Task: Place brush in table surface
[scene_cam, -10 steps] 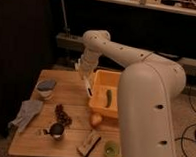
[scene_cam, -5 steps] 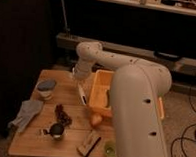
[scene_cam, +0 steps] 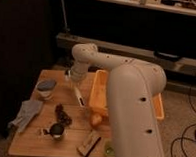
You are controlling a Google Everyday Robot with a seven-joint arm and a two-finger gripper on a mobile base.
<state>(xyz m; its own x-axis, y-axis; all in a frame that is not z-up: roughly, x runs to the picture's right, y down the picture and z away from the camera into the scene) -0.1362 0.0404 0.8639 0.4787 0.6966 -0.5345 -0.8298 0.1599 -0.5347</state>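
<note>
At the far left of the table (scene_cam: 37, 139) I see a grey cloth (scene_cam: 25, 113) draped at the edge, and behind it a small bowl (scene_cam: 46, 88) with a bluish top. Moving right, a dark tangled thing (scene_cam: 63, 114) lies on the planks, with a small round metal cup (scene_cam: 56, 131) just in front of it. Next comes my gripper (scene_cam: 73, 84), hanging over the back middle of the table, just left of the bin (scene_cam: 101, 91). The brush (scene_cam: 79, 97) slants down from it toward the wood, its lower tip close to the surface; whether it touches I cannot tell. The jaws are closed, though the wrist hides them. Toward the front sits a wooden block (scene_cam: 88, 143), with an orange round fruit (scene_cam: 95, 118) behind it against the bin. My big white arm (scene_cam: 132, 110) fills the right.
</note>
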